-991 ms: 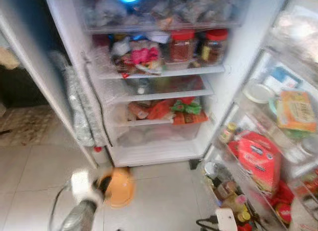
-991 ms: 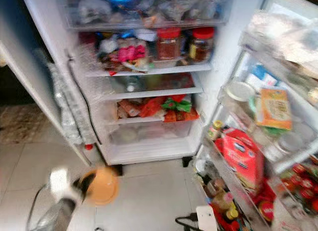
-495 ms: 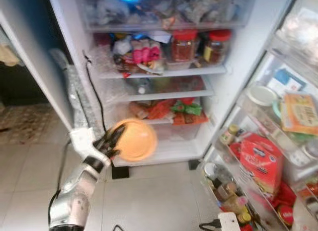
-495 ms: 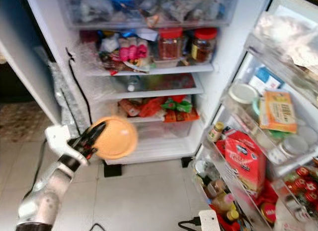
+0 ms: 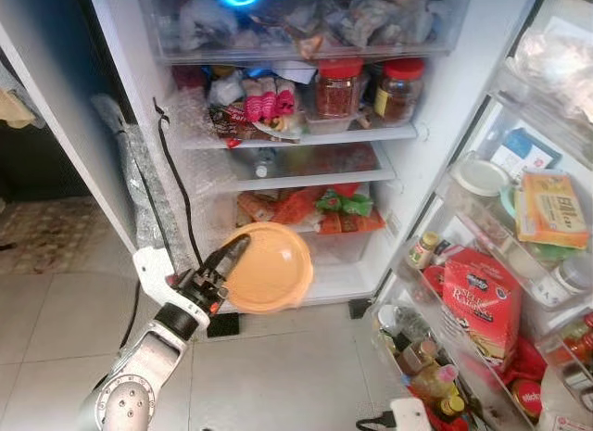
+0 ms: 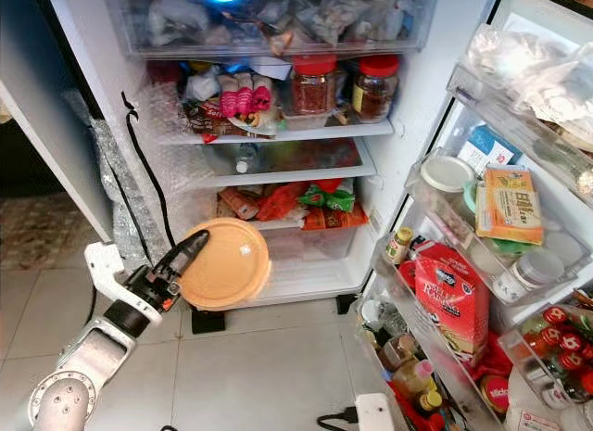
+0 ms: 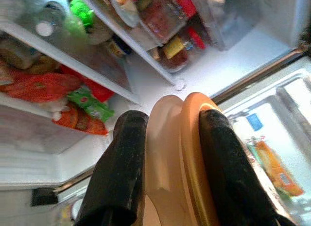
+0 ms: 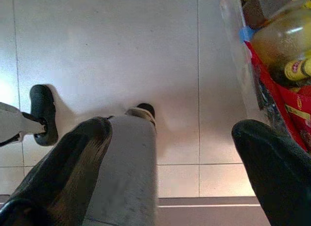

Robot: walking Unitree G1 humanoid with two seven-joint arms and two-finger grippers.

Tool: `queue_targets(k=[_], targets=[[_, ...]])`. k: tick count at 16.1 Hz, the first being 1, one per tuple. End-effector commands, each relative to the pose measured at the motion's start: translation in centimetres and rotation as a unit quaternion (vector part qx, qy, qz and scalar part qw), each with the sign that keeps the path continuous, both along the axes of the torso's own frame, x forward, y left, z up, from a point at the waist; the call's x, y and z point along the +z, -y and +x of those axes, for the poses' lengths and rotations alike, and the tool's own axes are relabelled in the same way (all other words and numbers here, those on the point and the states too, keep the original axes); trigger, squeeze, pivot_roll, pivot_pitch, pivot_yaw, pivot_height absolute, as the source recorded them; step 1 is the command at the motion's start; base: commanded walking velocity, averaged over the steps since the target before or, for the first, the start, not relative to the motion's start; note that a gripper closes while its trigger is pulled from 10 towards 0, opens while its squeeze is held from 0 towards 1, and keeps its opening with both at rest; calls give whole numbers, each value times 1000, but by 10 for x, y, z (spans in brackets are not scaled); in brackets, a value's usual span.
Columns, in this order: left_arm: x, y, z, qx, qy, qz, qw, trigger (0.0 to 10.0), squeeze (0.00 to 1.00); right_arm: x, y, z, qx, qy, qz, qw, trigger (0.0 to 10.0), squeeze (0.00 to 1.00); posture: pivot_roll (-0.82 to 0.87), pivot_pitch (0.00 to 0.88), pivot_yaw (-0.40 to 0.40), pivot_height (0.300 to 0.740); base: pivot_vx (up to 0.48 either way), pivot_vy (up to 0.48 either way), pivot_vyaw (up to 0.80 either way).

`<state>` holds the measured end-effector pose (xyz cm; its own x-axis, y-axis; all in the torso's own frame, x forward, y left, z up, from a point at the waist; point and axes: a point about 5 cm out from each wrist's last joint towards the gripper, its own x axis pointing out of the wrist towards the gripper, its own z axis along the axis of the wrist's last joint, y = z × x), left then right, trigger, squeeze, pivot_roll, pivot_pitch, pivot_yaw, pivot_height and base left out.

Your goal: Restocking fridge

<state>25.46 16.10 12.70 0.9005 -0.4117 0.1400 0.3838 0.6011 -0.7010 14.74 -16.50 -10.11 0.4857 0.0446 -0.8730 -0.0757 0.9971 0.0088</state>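
Observation:
The fridge (image 5: 445,97) stands open in front of me, its shelves crowded with jars and packets. A round orange lidded container (image 5: 269,269) hangs face-on in front of the lowest shelves, just above the clear bottom drawer (image 5: 338,247). My left gripper (image 5: 233,255) is shut on it, and in the left wrist view its black fingers (image 7: 124,163) pinch the container (image 7: 187,133) from both sides. Hanging low over the floor tiles, my right gripper (image 8: 170,153) is open with nothing between its fingers.
The fridge door (image 5: 519,227) swings out on the right, its racks full of bottles, tubs and a red packet (image 5: 482,301). Two red-lidded jars (image 5: 338,86) stand on an upper shelf. A black cable (image 5: 171,171) and bubble wrap (image 5: 139,181) hang along the fridge's left wall.
My left arm has risen from near the floor and carried the orange container up and forward to the fridge's lower shelves. The view has steadied.

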Motion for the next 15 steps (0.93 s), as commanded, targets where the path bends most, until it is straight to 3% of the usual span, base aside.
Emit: queue_targets(k=[1, 3, 8, 15], targets=[[1, 1, 1, 10, -2, 24, 1000, 10000, 0, -3, -5, -5, 0, -13, 0, 1000, 10000, 0, -93, 106, -55, 740, 0, 0, 0], [4, 0, 3, 24, -4, 35, 999, 10000, 0, -3, -13, -5, 2, -13, 4, 1000, 10000, 0, -92, 109, -54, 740, 0, 0, 0], [3, 3, 6, 20, -13, 69, 997, 10000, 0, -2, -6, -4, -2, -13, 4, 1000, 10000, 0, -92, 114, -47, 740, 0, 0, 0], [1, 5, 7, 12, -19, 96, 995, 10000, 0, -3, 0, -7, -6, -21, -22, 1000, 10000, 0, -90, 118, -38, 740, 284, 0, 0]])
